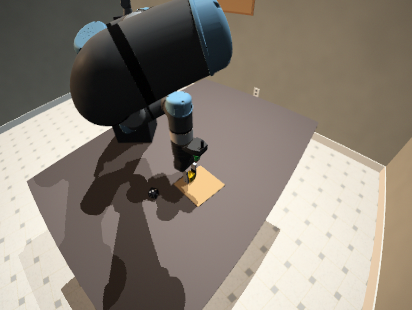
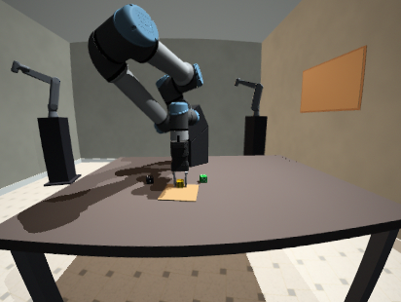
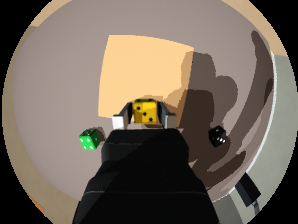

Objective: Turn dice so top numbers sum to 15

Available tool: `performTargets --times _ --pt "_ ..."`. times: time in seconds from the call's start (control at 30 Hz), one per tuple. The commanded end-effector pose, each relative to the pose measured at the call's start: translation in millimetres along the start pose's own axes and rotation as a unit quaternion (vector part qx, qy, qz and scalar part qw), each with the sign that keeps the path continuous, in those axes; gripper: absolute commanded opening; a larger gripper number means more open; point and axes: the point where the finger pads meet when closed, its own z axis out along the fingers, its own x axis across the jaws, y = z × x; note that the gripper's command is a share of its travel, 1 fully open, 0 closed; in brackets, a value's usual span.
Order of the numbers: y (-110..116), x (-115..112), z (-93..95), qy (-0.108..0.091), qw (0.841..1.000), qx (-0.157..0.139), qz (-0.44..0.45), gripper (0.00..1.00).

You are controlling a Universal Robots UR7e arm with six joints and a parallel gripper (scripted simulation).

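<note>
The yellow die is at the mat's edge nearest the robot base; whether it rests fully on the mat is hidden. Its face towards the wrist camera shows three pips in a diagonal. My gripper points down and is open around it, with a gap on each side in the wrist view. The green die lies off the mat; four white pips show on one face. The black die lies off the mat on the other side, in shadow, pips unclear.
The orange mat lies flat on the table. The arm's shadow covers the black die and part of the mat. The green die is left of the gripper in the wrist view, the black one right.
</note>
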Motion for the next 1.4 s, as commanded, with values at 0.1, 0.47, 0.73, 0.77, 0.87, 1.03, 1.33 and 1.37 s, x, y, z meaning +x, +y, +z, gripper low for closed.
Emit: performTargets --times 0.1,0.47,0.73,0.77,0.87,1.03,1.33,1.37 --pt "0 0 -0.3 0.000 1.000 0.000 0.000 0.87" --pt "0 0 -0.8 0.000 1.000 0.000 0.000 0.87" --pt "0 0 -9.5 0.000 1.000 0.000 0.000 0.87" --pt "0 0 -12.2 0.000 1.000 0.000 0.000 0.87" --pt "0 0 -22.4 0.000 1.000 0.000 0.000 0.87" --pt "0 0 -43.4 0.000 1.000 0.000 0.000 0.87" --pt "0 0 -71.2 0.000 1.000 0.000 0.000 0.87" --pt "0 0 -74.3 0.000 1.000 0.000 0.000 0.87"
